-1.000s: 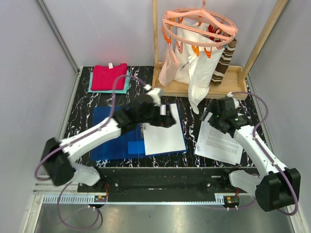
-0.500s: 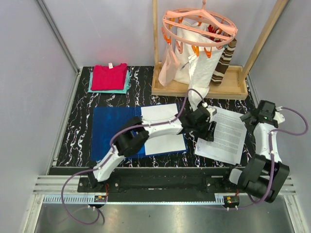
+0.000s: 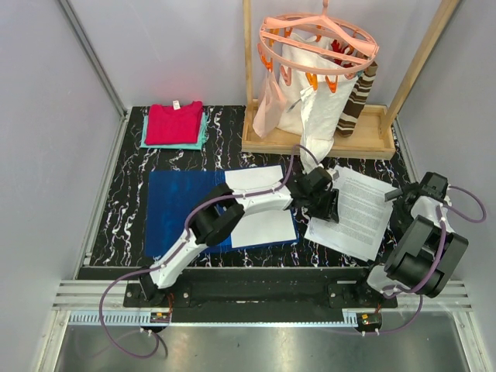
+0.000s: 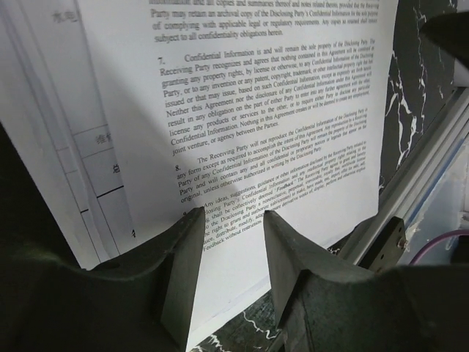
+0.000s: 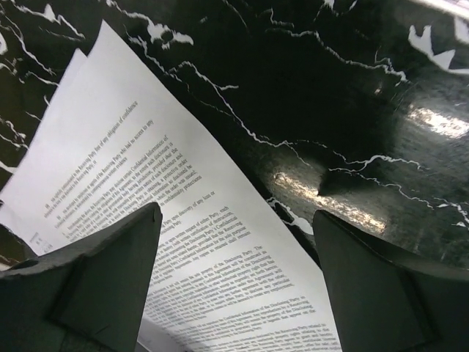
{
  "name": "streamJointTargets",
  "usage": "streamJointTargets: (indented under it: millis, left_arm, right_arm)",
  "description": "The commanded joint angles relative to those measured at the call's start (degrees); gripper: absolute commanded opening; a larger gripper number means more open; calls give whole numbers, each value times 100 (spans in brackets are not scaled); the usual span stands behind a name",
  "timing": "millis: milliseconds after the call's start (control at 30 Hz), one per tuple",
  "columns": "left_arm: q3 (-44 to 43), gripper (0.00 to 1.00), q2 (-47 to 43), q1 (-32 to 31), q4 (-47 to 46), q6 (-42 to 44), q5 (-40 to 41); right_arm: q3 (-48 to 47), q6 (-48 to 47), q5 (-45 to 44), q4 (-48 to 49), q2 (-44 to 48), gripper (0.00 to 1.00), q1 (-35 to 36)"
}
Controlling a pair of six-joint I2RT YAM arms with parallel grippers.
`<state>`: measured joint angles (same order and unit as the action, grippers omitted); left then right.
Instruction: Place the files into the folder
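Note:
The blue folder (image 3: pixel 182 213) lies flat on the left half of the black marbled table, with one white sheet (image 3: pixel 262 209) on its right side. The printed files (image 3: pixel 356 213) lie in a loose stack on the table to the right of it. My left gripper (image 3: pixel 324 208) reaches across to the stack's left edge. In the left wrist view the gripper (image 4: pixel 231 220) is open over the printed sheets (image 4: pixel 264 110). My right gripper (image 3: pixel 404 194) is at the stack's right edge. In the right wrist view it (image 5: pixel 234 220) is wide open above the sheets (image 5: pixel 183 242), holding nothing.
Red and teal folded cloths (image 3: pixel 174 124) lie at the back left. A wooden rack (image 3: pixel 318 141) with an orange peg hanger (image 3: pixel 318 39) and hanging garments stands at the back right, a white garment hanging down near the files. Grey walls close in both sides.
My left arm has swung from over the folder across to the files' left edge. My right gripper has moved from the stack's top left to its right edge. The stack has shifted slightly left.

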<state>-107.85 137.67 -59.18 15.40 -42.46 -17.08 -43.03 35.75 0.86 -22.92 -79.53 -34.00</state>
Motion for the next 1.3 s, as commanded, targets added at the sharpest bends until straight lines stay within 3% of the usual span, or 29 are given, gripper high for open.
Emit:
streamJointTargets:
  millis: [0, 267, 600, 1033, 1267]
  left_arm:
    - [115, 43, 261, 284, 323, -87, -303]
    - [107, 42, 322, 363, 306, -52, -551]
    - [98, 42, 305, 425, 324, 88, -674]
    - [142, 42, 270, 425, 288, 255, -805]
    - [159, 41, 261, 425, 244, 247, -841]
  right_arm:
    - [145, -129, 388, 385, -45, 93, -63]
    - [487, -94, 888, 612, -204, 89, -54]
    - [971, -164, 2267, 1149, -248, 88, -63]
    - [1103, -261, 2656, 605, 1412, 89, -63]
    - [1156, -375, 2919, 481, 1378, 89, -63]
